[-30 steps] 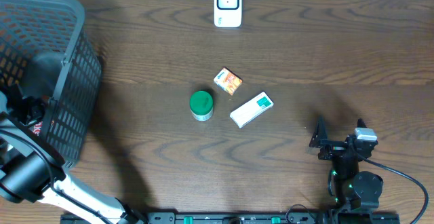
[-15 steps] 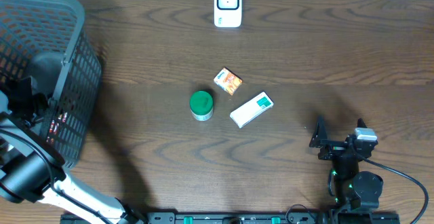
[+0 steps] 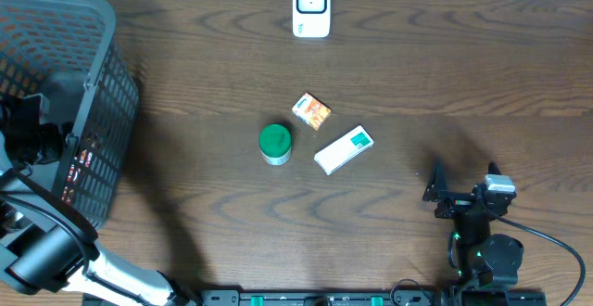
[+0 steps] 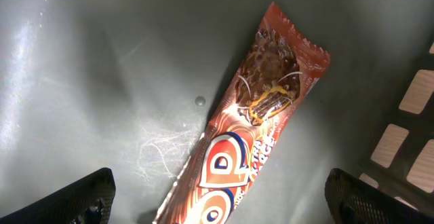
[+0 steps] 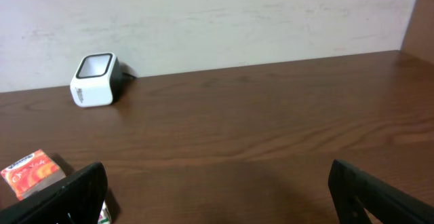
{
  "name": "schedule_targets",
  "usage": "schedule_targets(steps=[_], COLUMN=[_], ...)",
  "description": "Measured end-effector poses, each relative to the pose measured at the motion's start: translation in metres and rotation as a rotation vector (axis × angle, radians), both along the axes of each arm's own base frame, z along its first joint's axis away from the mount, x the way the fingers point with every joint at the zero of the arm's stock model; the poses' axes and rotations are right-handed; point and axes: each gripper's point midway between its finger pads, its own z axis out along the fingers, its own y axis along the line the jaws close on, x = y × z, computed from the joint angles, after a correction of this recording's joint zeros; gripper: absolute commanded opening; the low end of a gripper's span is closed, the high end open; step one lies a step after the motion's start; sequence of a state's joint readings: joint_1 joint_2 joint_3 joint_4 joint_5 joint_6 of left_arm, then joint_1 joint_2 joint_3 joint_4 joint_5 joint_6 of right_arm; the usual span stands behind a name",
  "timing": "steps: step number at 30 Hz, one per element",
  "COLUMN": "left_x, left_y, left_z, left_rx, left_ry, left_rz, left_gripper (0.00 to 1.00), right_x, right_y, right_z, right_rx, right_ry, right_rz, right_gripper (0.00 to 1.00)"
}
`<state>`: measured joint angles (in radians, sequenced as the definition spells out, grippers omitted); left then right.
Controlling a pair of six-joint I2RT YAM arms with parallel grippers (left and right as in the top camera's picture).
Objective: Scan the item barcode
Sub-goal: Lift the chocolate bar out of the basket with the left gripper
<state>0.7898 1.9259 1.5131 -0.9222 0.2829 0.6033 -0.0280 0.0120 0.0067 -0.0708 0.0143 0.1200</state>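
I find the left gripper [image 4: 220,200] inside the basket [image 3: 102,56], jaws spread wide and gripping nothing. The snack bar [image 4: 264,108] lies flat on the basket floor beneath it. The right gripper [image 5: 217,193], well apart from the basket, likewise stands wide and empty.

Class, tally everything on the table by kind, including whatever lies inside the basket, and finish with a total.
Boxes: 2, the orange box and the white and green box
Jars: 1, the green-lidded jar
Scanners: 1, the scanner
Baskets: 1, the basket
Snack bars: 1, the wrapped snack bar on the basket floor
Total: 6
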Motion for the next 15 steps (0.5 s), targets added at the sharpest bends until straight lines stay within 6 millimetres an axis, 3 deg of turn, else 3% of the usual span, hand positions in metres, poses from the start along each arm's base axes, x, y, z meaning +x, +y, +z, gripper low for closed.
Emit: schedule_targets(steps=[7,15], left_x=[0.009,0.023], left_y=[0.004,-0.006], left_z=[0.000,-0.009], left_rx=[0.078,0.165], left_ry=[0.000,0.070], left_rz=[-0.071,-0.157], left_gripper=[1.00,0.99], right_x=[0.000,0.000], right_y=[0.000,0.000], right_z=[0.000,0.000], right_rx=[0.000,0.000], right_ry=[0.000,0.000], right_rz=[0.000,0.000], right_gripper=[0.99,0.99])
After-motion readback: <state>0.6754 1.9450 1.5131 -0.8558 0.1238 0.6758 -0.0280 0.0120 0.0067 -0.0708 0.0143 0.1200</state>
